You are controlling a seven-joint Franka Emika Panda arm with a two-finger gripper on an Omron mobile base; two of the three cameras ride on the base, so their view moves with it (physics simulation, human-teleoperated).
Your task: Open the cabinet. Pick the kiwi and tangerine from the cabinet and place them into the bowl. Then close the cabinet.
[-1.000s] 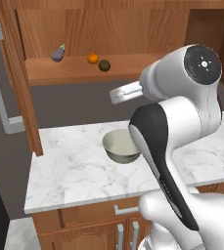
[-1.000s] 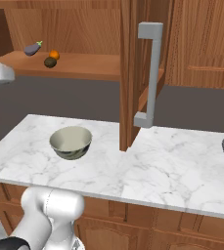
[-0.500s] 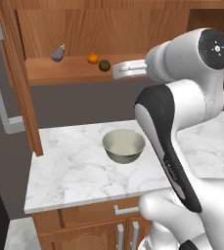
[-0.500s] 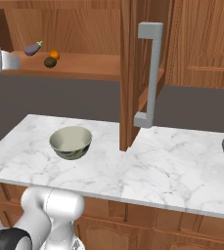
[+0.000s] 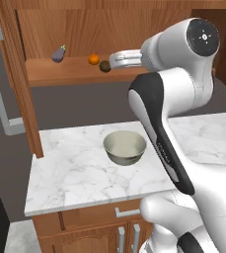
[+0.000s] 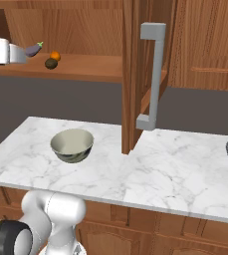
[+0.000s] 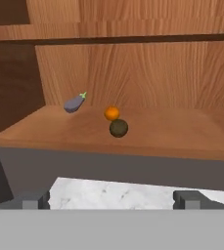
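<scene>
Left base view shows the arm has swung up to the open cabinet (image 5: 16,74), spread fingers (image 5: 115,59) beside the kiwi (image 5: 104,66). Tangerine (image 5: 94,59) waits too, probably next, and the bowl (image 5: 125,147) on the counter (image 5: 70,173) looks empty.

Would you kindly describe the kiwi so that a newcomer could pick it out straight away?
Look into the open reddish-brown wooden wall cabinet above the white marble counter. On its floor lie three small items: the tiny dark brown oval kiwi sits nearest the front edge, just before the round orange tangerine, away from the purple eggplant.
</scene>
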